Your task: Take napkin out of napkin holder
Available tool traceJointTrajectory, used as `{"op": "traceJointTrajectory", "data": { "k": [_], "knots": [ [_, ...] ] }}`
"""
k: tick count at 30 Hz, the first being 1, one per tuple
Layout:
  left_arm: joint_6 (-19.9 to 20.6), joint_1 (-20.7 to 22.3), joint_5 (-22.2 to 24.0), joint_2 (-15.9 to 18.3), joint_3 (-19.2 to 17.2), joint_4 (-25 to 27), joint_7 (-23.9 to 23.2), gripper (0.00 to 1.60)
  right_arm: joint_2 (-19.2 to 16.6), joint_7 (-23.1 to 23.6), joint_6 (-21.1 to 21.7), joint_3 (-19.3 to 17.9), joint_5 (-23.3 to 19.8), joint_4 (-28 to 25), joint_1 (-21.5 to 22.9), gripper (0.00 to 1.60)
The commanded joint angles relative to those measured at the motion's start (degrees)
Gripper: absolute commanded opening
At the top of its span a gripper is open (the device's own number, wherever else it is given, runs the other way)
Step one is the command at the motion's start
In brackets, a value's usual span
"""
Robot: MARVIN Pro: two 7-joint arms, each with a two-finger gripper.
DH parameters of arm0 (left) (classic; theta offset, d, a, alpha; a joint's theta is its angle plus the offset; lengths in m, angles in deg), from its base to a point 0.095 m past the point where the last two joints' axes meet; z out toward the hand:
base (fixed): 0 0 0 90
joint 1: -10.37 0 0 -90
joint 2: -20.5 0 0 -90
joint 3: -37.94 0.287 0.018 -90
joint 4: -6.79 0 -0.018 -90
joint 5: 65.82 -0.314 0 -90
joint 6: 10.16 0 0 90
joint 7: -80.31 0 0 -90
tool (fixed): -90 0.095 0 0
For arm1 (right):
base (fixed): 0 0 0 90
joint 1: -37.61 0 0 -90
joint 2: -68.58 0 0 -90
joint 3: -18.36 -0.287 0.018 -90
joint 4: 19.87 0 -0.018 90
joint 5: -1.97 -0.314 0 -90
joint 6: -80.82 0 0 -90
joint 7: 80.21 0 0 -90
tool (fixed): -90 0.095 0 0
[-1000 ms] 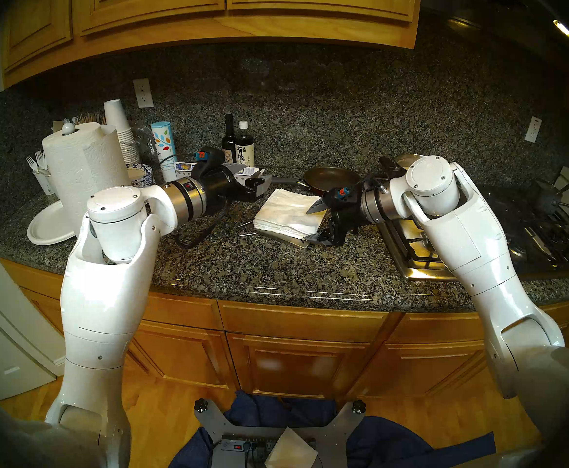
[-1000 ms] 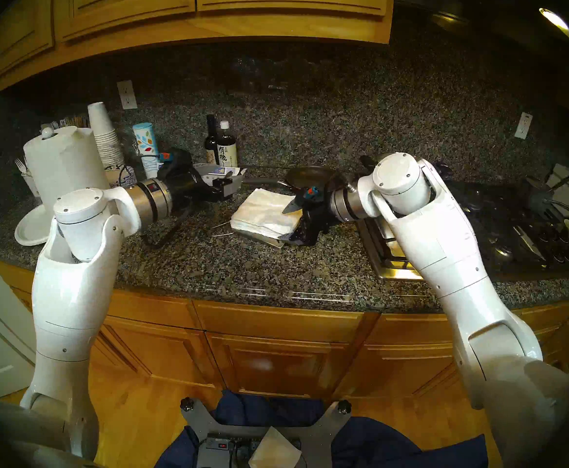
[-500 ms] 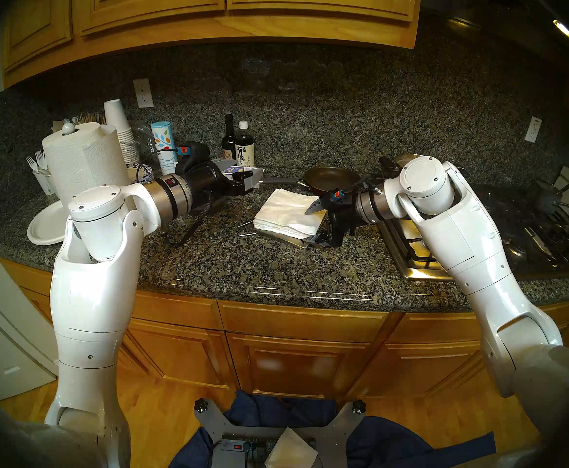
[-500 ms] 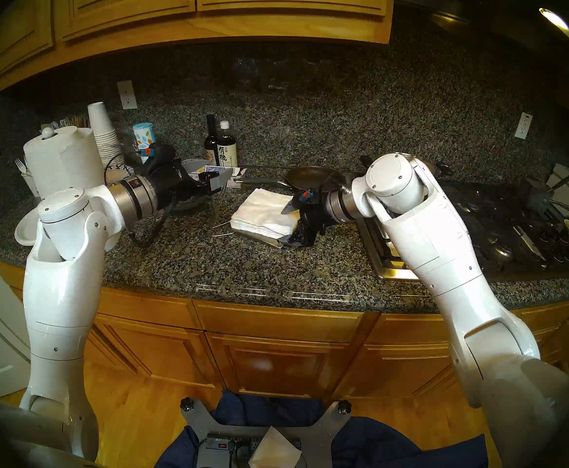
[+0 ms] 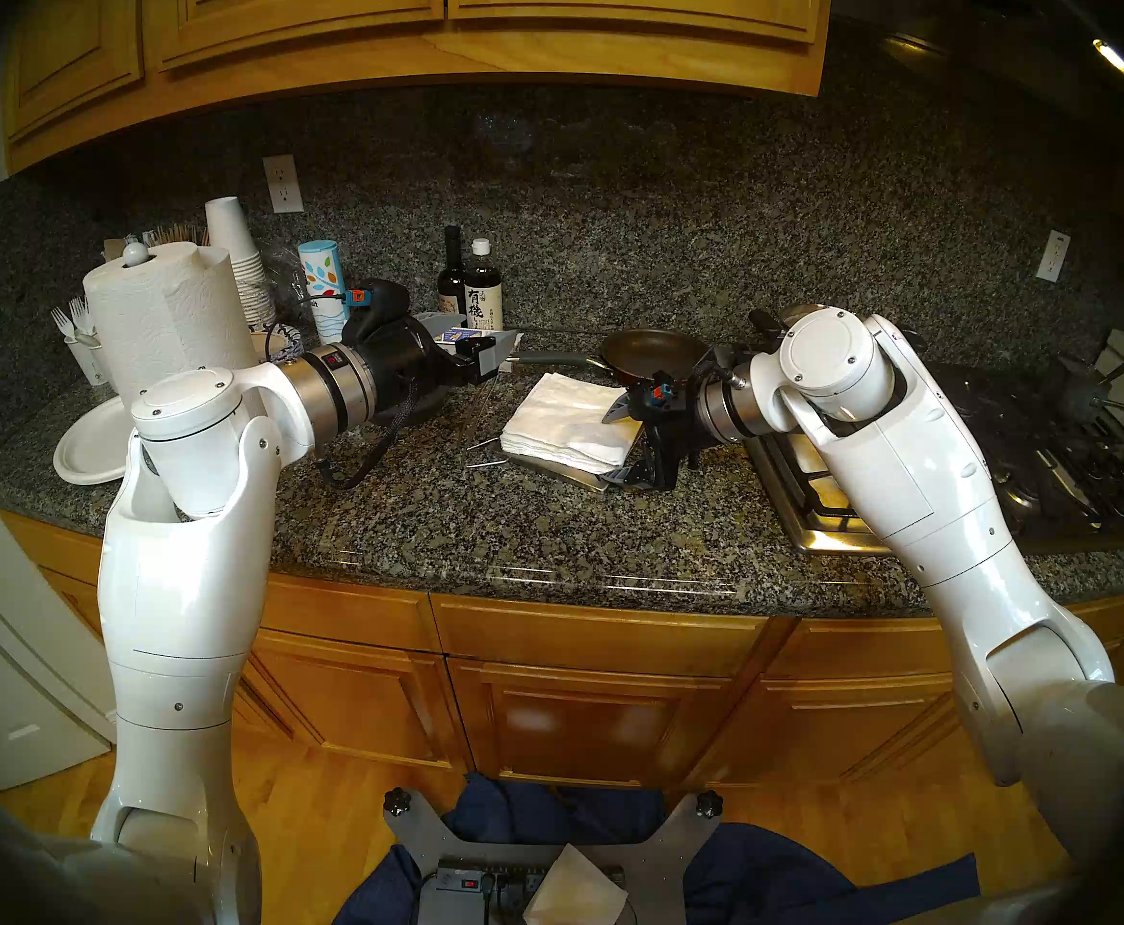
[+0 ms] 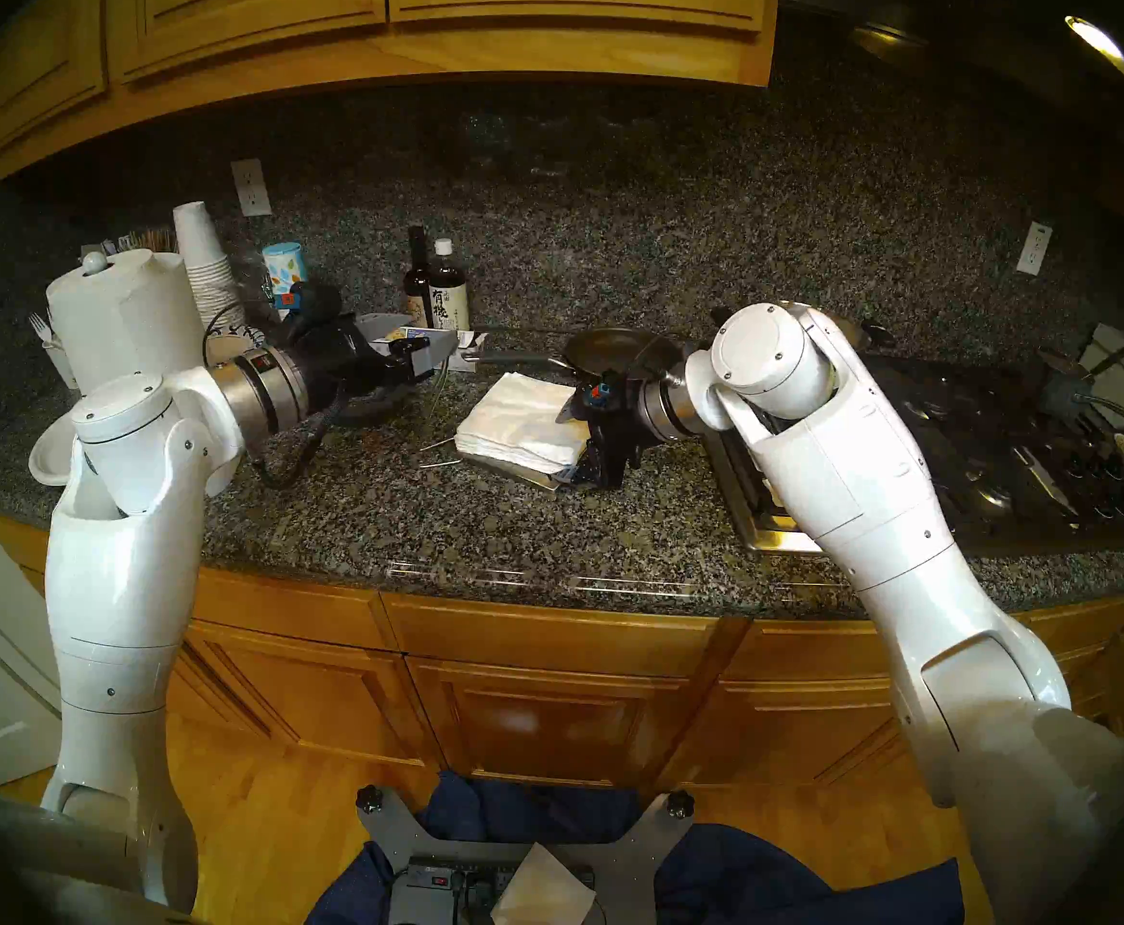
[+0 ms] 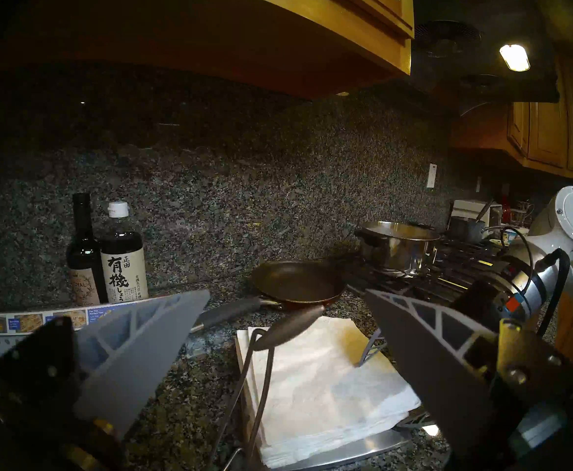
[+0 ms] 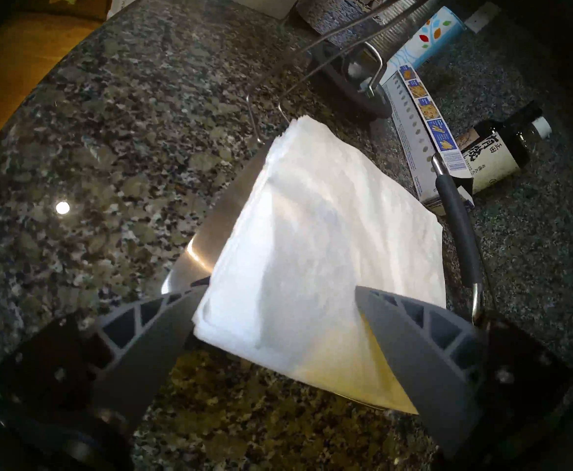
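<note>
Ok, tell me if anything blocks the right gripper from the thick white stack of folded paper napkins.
Nothing visible does. The right gripper is open, its fingers either side of the napkin stack; the steel holder's thin wire arm is raised off it.

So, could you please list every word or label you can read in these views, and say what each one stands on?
"有機" with smaller "正田" above: white label of the dark soy-sauce bottle with white cap.
"...YAL ...IL", partly cut off: label of the taller dark glass bottle.
"For The Perfect...": long blue-and-white printed box; the rest is too small.
Nothing else is readable.
</note>
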Motion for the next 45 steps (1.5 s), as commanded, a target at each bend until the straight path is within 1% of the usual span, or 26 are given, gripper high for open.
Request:
{"op": "traceJointTrajectory", "data": {
  "k": [1,2,3,7,12,15,21,24,26,30,33,45],
  "knots": [
    [-0.83,1.08,0.01,-0.03,-0.65,2.06,0.20,1.60,0.57,0.54,0.64,-0.72,-0.24,-1.48,2.67,1.52],
    [-0.86,1.01,-0.01,-0.04,-0.70,2.09,0.19,1.60,0.68,0.63,0.70,-0.76,-0.24,-1.41,2.82,1.57],
    [-0.90,0.94,-0.02,-0.03,-0.74,2.11,0.18,1.60,0.73,0.56,0.74,-0.80,-0.14,-1.43,2.90,1.58],
    [-0.94,0.75,-0.01,0.01,-0.89,2.13,0.07,1.60,0.87,0.74,0.85,-1.06,-0.14,-1.46,3.27,1.59],
    [-1.06,0.60,-0.02,0.07,-1.05,1.91,-0.05,1.60,0.86,1.20,1.04,-1.05,0.14,-1.77,3.72,1.58],
    [-1.18,0.64,-0.04,0.07,-1.06,1.73,-0.13,1.60,0.66,0.94,0.82,-0.17,1.46,-1.76,3.94,1.57],
    [-1.28,0.80,-0.18,0.13,-0.99,1.28,-0.18,1.60,0.92,1.30,0.54,0.23,2.00,-1.24,4.07,1.59],
    [-1.37,0.84,-0.34,0.14,-0.92,1.01,-0.11,1.60,1.19,1.57,0.52,0.18,1.81,-1.03,4.10,1.58],
    [-1.44,0.86,-0.37,0.13,-0.91,0.85,-0.09,1.60,1.66,2.11,0.69,-0.33,0.85,-0.54,4.10,1.58],
    [-1.58,1.00,-0.46,0.17,-0.90,0.51,-0.06,1.60,1.69,2.25,0.79,-0.26,1.28,-0.84,4.18,1.59],
    [-1.71,1.06,-0.53,0.15,-0.87,0.25,-0.03,1.60,1.82,2.87,1.10,-0.70,0.53,-0.67,4.15,1.60],
    [-2.03,0.87,-0.72,0.26,-1.14,-0.11,-0.06,1.60,2.06,2.26,0.40,0.67,2.46,0.21,4.32,1.60]
  ]
}}
